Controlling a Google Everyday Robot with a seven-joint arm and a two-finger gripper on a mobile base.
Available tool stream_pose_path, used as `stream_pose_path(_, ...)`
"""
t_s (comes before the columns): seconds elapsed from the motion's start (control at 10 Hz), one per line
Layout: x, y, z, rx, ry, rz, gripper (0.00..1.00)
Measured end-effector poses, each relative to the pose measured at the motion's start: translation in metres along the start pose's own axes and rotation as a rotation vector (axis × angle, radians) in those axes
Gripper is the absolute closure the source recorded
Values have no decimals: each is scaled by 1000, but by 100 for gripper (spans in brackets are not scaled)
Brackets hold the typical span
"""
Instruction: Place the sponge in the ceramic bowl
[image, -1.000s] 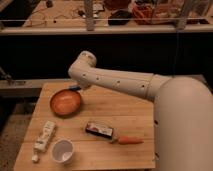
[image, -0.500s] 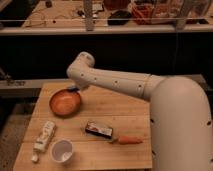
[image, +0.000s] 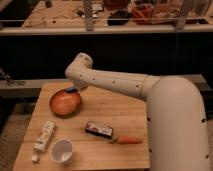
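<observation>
The ceramic bowl, orange-brown and glossy, sits on the left part of the wooden table. The sponge, a small blue block, hangs at the bowl's far right rim, just under the end of my white arm. My gripper is there, mostly hidden behind the arm's wrist, and it is shut on the sponge. The arm reaches in from the right, across the back of the table.
A white cup stands near the front left, with a white bottle lying beside it. A dark flat box with a white label and an orange carrot-like object lie front centre. My white body fills the right side.
The arm's end has shifted slightly left with the sponge, from beside the bowl's right rim to over its far rim. Nothing else on the table moved.
</observation>
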Motion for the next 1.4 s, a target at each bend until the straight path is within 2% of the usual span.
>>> stream_pose_path(0.6, -14, -1, 9, -6, -10, -34, 100)
stream_pose_path(1.4, -18, 1, 17, -7, -23, -75, 100)
